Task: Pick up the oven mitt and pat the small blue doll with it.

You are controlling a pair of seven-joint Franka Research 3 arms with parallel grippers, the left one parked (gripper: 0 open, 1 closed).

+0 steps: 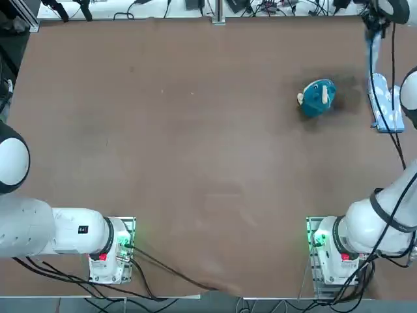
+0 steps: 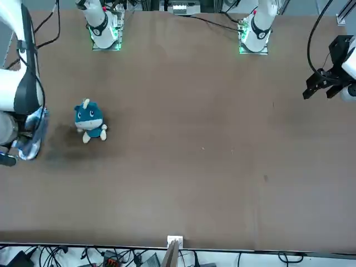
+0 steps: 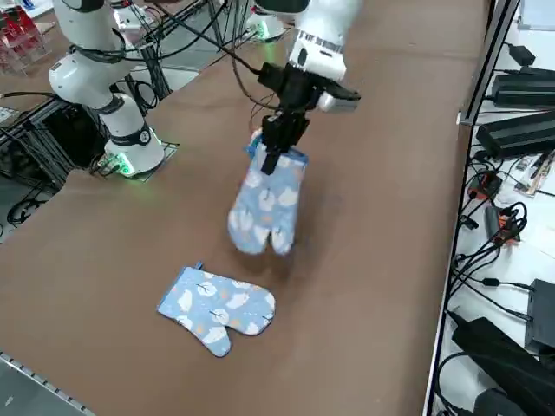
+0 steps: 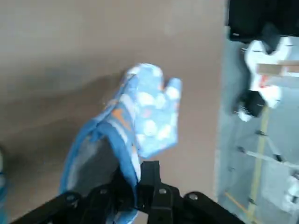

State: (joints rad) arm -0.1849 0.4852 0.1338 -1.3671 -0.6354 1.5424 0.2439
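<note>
The gripper (image 4: 135,189) is closed on the mitt (image 4: 156,112) in the right wrist view, pinching its cuff, which we judge leaves the soft end free for patting.

In the right side view we see it hanging fingers-down, a spare mitt (image 3: 217,308) flat nearby.

In the top view, the doll (image 1: 317,97) is left of our mitt, apart.

In the front view, it faces the camera, within easy reach, we think.

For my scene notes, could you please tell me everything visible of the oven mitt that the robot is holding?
The oven mitt is soft-looking, quilted-style fabric, light blue with white patches and a plainer blue edge at its open cuff. The right hand is shut on the cuff, so it hangs above the table, thumb and rounded tip downward.
</note>
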